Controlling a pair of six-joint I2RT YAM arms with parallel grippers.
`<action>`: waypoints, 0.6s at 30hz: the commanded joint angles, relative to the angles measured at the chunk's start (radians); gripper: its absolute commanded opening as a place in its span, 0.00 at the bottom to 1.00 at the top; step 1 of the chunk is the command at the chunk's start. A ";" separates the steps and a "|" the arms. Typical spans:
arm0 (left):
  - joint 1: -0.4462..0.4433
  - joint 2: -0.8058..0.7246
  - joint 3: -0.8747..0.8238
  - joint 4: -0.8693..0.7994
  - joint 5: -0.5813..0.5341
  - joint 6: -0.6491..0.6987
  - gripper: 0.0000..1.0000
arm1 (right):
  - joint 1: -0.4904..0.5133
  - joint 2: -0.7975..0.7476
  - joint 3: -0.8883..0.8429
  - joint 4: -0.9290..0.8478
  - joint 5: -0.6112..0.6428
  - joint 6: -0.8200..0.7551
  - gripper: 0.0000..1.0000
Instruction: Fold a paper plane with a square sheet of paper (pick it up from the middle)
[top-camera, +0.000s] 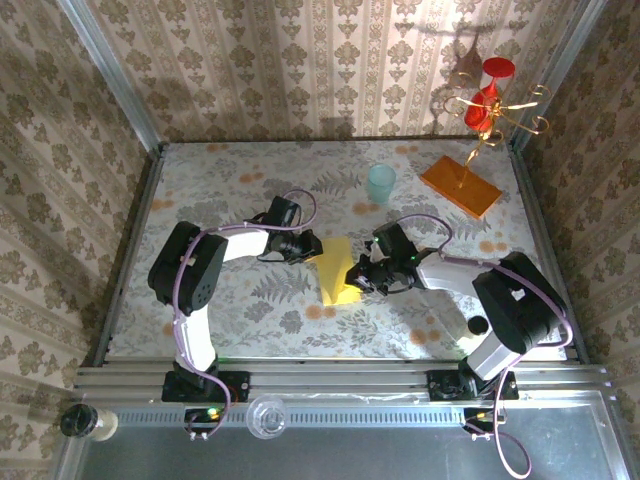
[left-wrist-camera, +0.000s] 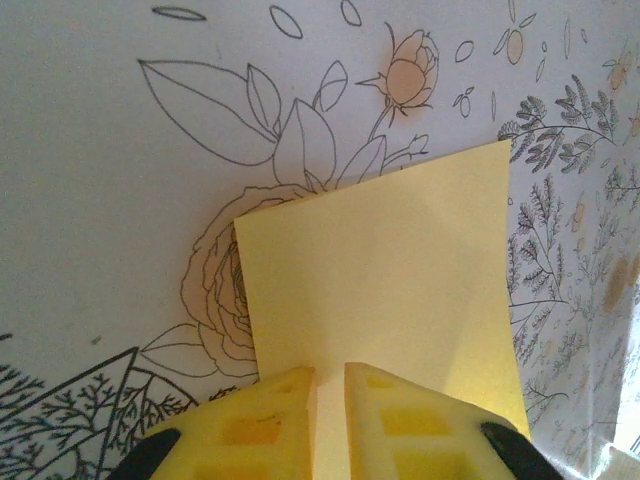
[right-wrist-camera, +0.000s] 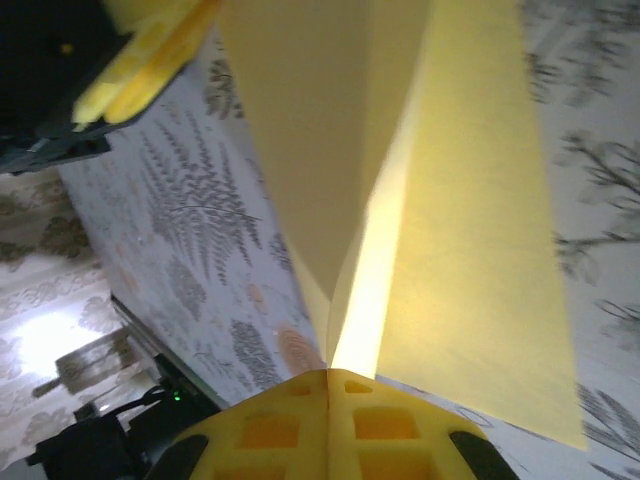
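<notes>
One folded yellow sheet of paper (top-camera: 338, 272) at the middle of the floral surface (top-camera: 230, 180), right gripper (top-camera: 358, 276) pinched closed on its right edge, left gripper (top-camera: 313, 246) narrowed onto its left edge, farther back one pale teal cup (top-camera: 381, 184), one orange slab (top-camera: 460, 187) bearing one gold stand (top-camera: 487, 120).

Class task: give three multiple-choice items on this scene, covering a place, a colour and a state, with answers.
1. In the top view, the pale teal cup stands: A left of the orange rectangular slab; B right of it; C on it.
2. The right gripper has finger pads coloured: A red; B yellow; C blue.
3. The thin yellow paper sheet is: A crumpled; B flat, untouched; C folded, pinched by the right gripper.
Answers: A, cup sits leftward of slab. B, wrist view shows yellow pads. C, right gripper shut on the crease, left gripper part open over an edge.
</notes>
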 joint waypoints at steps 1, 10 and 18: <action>-0.006 0.025 0.018 -0.028 -0.009 0.025 0.17 | 0.013 0.056 0.054 0.058 -0.063 -0.020 0.05; -0.012 0.027 0.012 -0.028 -0.009 0.023 0.17 | 0.036 0.156 0.122 0.098 -0.018 0.007 0.05; -0.017 0.025 0.012 -0.036 -0.015 0.018 0.17 | 0.041 0.185 0.137 0.102 0.037 0.029 0.06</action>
